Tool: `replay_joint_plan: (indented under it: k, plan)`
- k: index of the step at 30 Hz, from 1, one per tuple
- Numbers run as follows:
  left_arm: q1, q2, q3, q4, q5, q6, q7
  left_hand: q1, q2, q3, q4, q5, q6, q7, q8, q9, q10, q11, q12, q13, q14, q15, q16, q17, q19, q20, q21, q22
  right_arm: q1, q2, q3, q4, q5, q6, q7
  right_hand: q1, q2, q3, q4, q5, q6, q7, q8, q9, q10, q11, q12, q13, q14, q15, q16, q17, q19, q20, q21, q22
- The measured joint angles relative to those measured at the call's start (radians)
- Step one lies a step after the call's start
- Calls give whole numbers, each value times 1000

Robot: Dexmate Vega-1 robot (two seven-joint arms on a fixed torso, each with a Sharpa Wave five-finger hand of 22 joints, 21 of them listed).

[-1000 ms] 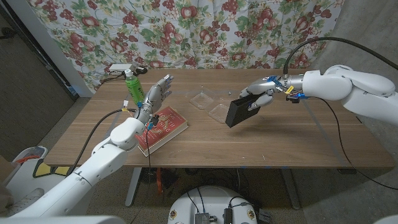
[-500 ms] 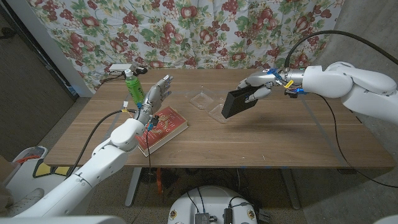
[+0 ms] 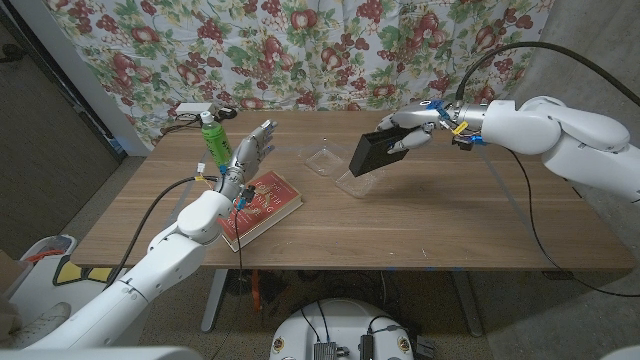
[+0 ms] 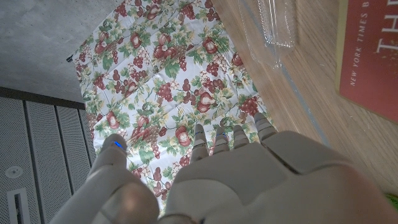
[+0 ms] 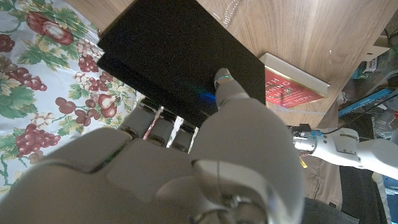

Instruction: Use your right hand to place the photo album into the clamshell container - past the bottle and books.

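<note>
A book lies nearest, a red cover on the table's near left, with the left hand [image 3: 250,157] raised just behind it, fingers spread and holding nothing. Beyond that hand the green bottle [image 3: 212,141] stands upright near the far left edge. Toward the middle, the clamshell container [image 3: 335,168] lies open on the wood, clear and hard to read against the grain. Just right of it, lifted off the table, the black photo album [image 3: 374,152] hangs tilted in the right hand [image 3: 415,130], whose fingers clamp one end while its far corner dips toward the container's right tray.

The likeliest trouble is that low corner: it could catch the thin plastic rim and shove the light container sideways instead of dropping in. The album also looks about as large as one tray, so a skewed release could leave it propped on the hinge. Held by one end, it may pivot as the fingers loosen.
</note>
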Motion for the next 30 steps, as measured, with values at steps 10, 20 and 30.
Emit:
replay_joint_plan:
  k: [10,20,30]
  plan:
    - [10,0,-9,-8,5,-8,6,0,0,0,0,0,4,4,0,0,0,0,0,0,0,0,0,0,0,0,0,0,24,42,-27,23,-69,26,-56,0,0,-4,-4,0,0,0,-5,0,-4,4,0,2,0,0,-15,5,0,0,8,-1]
    - [14,1,-13,-9,5,-14,5,0,0,0,0,0,11,4,0,0,0,0,0,0,0,0,0,0,0,0,0,0,33,89,-55,52,-133,41,-116,-8,0,-8,0,0,-5,5,-5,6,-4,4,0,3,0,0,-23,9,-6,2,14,-1]
    - [24,4,-21,-16,5,-17,6,0,0,0,0,0,11,4,0,0,0,0,0,0,0,0,0,0,0,0,0,0,38,140,-85,93,-202,54,-191,-19,3,-13,4,0,-6,5,-5,6,-4,4,-4,3,0,0,-30,16,-13,5,20,-5]
